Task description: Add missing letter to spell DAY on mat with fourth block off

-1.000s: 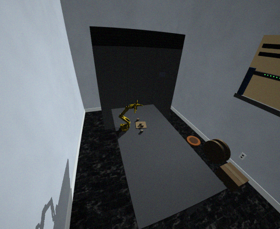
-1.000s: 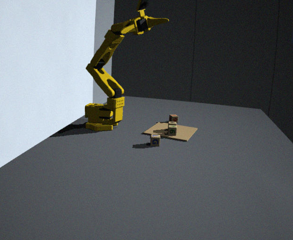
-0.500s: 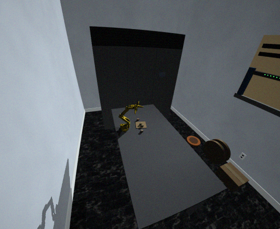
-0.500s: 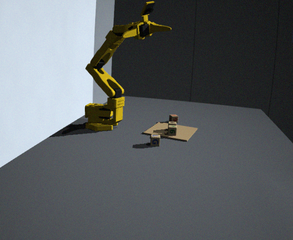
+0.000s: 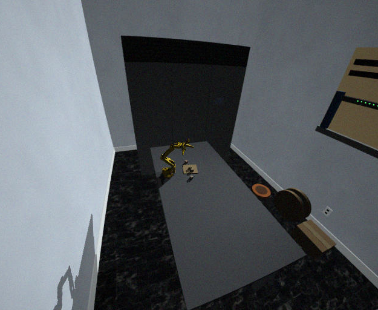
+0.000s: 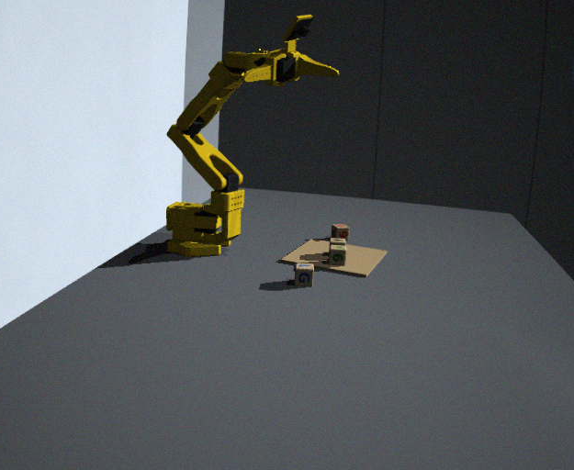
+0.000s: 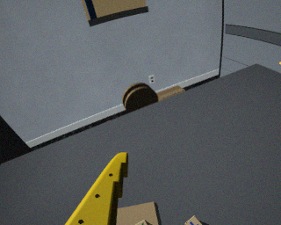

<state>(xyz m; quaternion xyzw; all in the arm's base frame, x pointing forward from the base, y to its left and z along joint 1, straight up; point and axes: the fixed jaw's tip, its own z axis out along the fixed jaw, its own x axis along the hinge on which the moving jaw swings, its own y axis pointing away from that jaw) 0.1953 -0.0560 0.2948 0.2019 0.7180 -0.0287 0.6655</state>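
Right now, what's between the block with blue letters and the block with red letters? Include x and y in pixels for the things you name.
The tan mat (image 5: 195,166) (image 6: 365,258) (image 7: 133,214), with two blocks (image 5: 190,169) (image 6: 337,255) (image 7: 143,223) on it. The exterior view shows that.

One yellow arm (image 5: 167,160) (image 6: 207,154), single, rising from its base in a bent zigzag, forearm leaning out toward the mat; one gripper (image 5: 189,147) (image 6: 310,58) (image 7: 116,185), standing wide open, hovering high above the mat, holding nothing, one finger pointing outward above the mat.
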